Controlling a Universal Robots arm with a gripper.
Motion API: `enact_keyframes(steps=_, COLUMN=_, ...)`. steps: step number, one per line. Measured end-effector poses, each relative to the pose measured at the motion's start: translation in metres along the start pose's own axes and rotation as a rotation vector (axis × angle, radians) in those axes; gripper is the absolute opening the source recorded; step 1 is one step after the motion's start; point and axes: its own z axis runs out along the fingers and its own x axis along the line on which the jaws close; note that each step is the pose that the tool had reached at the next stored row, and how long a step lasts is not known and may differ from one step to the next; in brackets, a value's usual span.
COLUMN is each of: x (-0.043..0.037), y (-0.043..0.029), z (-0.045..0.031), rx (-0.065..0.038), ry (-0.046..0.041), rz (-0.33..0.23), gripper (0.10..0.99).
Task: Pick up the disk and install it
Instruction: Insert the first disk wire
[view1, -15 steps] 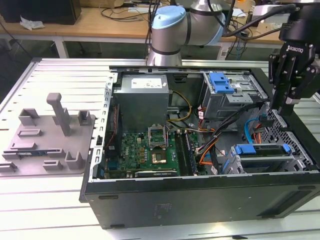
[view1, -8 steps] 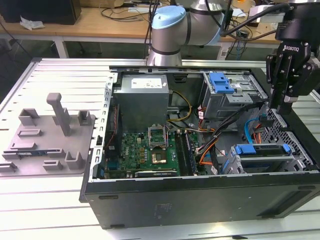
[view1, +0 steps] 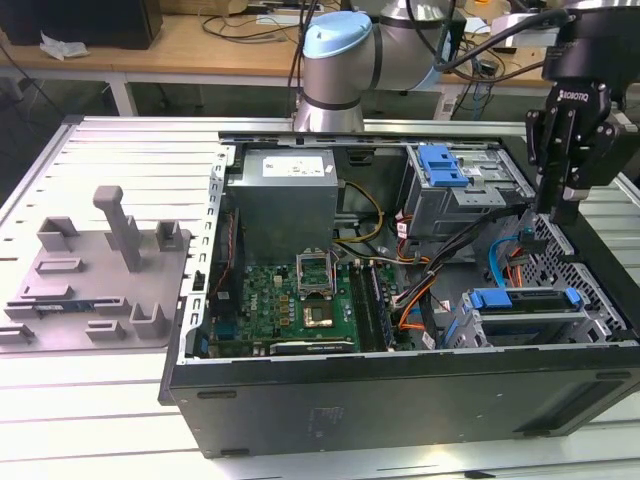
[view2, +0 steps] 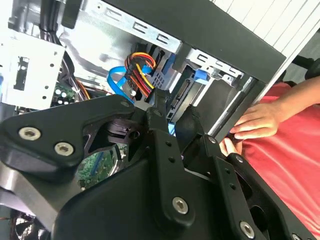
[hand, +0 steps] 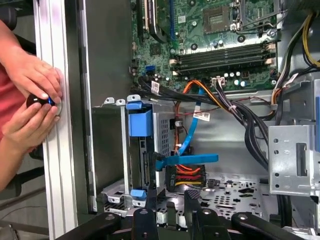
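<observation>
Disk (view1: 524, 312) sits in the near bay of the case (view1: 400, 405), at the exterior view's right.
Installing looks nearly finished, I judge: the end effector (view1: 561, 208) hovers just above, fingers narrowly apart, gripping nothing; final seating would call for a straight push. Blue plastic bracket (view1: 497, 297), flat silver metal body.

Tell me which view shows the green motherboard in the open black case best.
The exterior view: the green motherboard shows nearly whole there, seen from above. The first wrist view shows one part of it close up, cut by the frame's edge; the second wrist view shows a small green sliver.
</observation>
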Motion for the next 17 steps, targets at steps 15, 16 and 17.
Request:
enact_keyframes(steps=15, x=-0.0077, y=0.0052, z=0.0184, rx=-0.005, ry=0.0269, rz=0.042, gripper=0.353)
enact_keyframes(steps=16, x=-0.0084, y=0.0061, z=0.0200, rx=-0.004, ry=0.0281, rz=0.042, gripper=0.353)
enact_keyframes(steps=17, x=-0.0091, y=0.0068, z=0.0217, rx=-0.004, ry=0.0293, rz=0.042, gripper=0.353)
